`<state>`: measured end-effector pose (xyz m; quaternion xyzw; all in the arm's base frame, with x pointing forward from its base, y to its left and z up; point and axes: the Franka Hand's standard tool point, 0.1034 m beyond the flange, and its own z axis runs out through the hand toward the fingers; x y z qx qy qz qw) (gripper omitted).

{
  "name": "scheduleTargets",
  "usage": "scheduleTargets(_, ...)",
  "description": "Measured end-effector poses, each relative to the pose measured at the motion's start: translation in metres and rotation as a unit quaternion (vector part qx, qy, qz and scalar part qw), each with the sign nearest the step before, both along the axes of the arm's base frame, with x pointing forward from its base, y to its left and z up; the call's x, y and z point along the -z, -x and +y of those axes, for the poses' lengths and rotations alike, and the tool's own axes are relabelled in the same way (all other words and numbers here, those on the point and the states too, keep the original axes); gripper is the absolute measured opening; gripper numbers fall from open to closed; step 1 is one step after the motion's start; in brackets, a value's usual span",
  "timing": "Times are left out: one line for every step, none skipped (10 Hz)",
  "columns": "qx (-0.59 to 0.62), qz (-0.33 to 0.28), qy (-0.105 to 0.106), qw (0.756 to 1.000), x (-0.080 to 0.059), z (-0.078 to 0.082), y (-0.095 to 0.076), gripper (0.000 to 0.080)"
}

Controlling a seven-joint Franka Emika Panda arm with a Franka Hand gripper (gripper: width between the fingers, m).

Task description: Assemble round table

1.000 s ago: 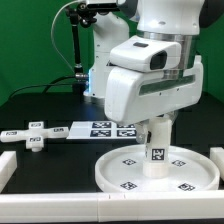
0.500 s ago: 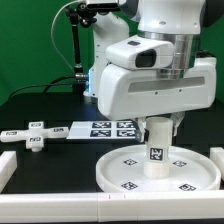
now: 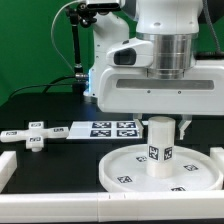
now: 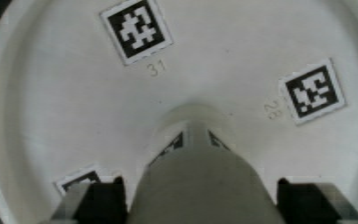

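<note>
The large rimmed round disc (image 3: 118,172) lies flat on the black mat, tags up. The short thick cylinder (image 3: 160,150) stands upright at its middle. My gripper (image 3: 162,120) hangs right over the cylinder's top, one finger on each side. In the wrist view the cylinder (image 4: 202,175) fills the space between the two dark fingers (image 4: 105,200), with one against it on each side, so the gripper (image 4: 202,205) is closed on it. The disc's tagged face (image 4: 87,100) lies below. The small cross-shaped piece (image 3: 33,136) lies on the mat at the exterior view's left.
The marker board (image 3: 110,128) lies behind the disc, between it and the cross-shaped piece. Plain white bars (image 3: 8,168) edge the mat at the front left and at the right. The arm's base and a cable stand at the back.
The hand has turned about the cylinder. More of the cylinder's top now shows below it. The cylinder and the disc have shifted slightly to the exterior view's right.
</note>
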<state>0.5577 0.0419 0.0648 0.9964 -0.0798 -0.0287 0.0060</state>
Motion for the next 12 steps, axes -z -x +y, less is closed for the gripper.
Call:
scheduleTargets(0.013, 0.000, 0.000, 1.000, 0.000, 0.000, 0.000, 0.0409)
scheduleTargets(0.057, -0.001, -0.001, 0.998, 0.000, 0.001, 0.000, 0.0409)
scheduleTargets(0.065, -0.001, -0.001, 0.998, -0.001, 0.001, 0.000, 0.0409)
scheduleTargets(0.065, 0.000, -0.001, 0.998, 0.000, 0.001, 0.000, 0.0409)
scheduleTargets(0.063, 0.000, -0.001, 0.998, 0.000, 0.001, 0.000, 0.0595)
scheduleTargets(0.059, 0.000, -0.001, 0.998, 0.000, 0.002, 0.001, 0.0595)
scheduleTargets(0.037, 0.000, -0.002, 0.999, -0.002, 0.004, 0.007, 0.0633)
scheduleTargets(-0.002, 0.000, -0.005, 1.000, -0.007, 0.004, 0.014, 0.0644)
scheduleTargets(-0.054, -0.001, -0.009, 0.998, -0.011, -0.001, 0.020, 0.0644)
scheduleTargets(-0.086, 0.001, -0.013, 0.996, -0.016, -0.007, 0.029, 0.0649)
scheduleTargets(-0.096, 0.000, -0.014, 0.995, -0.019, -0.012, 0.039, 0.0649)
scheduleTargets(-0.095, -0.003, -0.013, 0.995, -0.019, -0.015, 0.047, 0.0649)
